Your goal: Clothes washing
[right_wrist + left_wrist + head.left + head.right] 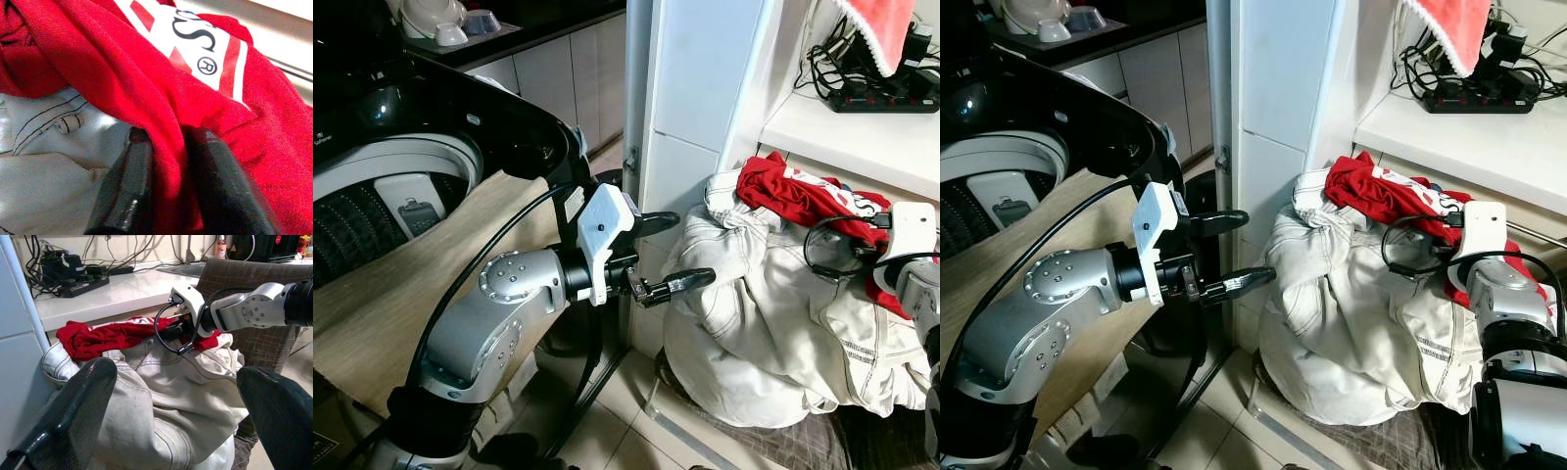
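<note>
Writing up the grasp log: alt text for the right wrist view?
The right claw pinches a fold of the red shirt between its two black fingers. The shirt's white printed patch lies beyond, cream jeans beneath.

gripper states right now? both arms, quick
Left gripper: open, holding nothing, poised beside the white jeans.
Right gripper: closed on a fold of the red shirt lying on the jeans.

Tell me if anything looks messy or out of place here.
Clothes are heaped loosely: white jeans slump over the pile with a crumpled red shirt on top, which the right tool pinches. A red cloth dangles over tangled cables.
</note>
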Tool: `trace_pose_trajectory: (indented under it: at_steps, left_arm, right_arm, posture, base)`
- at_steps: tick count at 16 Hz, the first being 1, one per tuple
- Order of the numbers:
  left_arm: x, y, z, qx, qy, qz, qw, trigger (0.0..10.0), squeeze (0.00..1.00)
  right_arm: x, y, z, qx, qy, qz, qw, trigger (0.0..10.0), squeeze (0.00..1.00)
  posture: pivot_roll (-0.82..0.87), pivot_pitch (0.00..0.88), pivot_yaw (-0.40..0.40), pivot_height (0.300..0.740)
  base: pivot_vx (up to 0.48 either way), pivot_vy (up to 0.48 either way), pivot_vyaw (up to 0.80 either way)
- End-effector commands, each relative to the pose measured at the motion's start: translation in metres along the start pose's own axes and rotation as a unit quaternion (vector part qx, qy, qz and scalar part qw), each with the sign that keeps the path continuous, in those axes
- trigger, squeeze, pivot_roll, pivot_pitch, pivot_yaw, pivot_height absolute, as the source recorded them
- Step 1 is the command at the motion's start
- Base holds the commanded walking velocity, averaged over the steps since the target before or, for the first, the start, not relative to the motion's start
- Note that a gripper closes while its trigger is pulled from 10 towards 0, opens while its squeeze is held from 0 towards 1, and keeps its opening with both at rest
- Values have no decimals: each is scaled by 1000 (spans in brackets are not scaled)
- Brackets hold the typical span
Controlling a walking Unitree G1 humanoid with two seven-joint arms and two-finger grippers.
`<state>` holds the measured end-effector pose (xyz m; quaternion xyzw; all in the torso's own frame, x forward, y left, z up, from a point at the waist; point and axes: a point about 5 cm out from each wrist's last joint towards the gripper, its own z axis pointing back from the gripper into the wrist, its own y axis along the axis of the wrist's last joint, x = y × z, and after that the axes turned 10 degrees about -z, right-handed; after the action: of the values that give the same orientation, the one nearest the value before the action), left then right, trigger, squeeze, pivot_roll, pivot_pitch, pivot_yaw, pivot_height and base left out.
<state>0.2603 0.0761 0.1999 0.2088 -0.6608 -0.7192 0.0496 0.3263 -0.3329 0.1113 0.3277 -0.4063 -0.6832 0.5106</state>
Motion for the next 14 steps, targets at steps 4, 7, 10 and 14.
trace_pose_trajectory:
  at_steps: [4,7,10,14]
  left_arm:
    - [-1,2,1,-3,3,-5,1000,10000,0]
    - [-9,5,2,7,36,-10,999,10000,0]
    - [-15,10,-1,24,61,-19,998,10000,0]
    - [-26,29,-11,68,111,-53,990,10000,0]
  right_arm:
    - [-1,6,0,9,2,-58,998,0,0]
    - [-15,44,5,61,81,-156,983,0,0]
    - [-43,88,30,103,217,-190,952,0,0]
    - [-89,121,91,129,386,-137,903,0,0]
  posture:
    - [-78,0,25,740]
    - [-74,0,24,740]
    - [-80,0,27,740]
    - [-89,0,26,740]
  base:
    - [0,0,0]
    - [0,0,0]
    - [0,0,0]
    - [0,0,0]
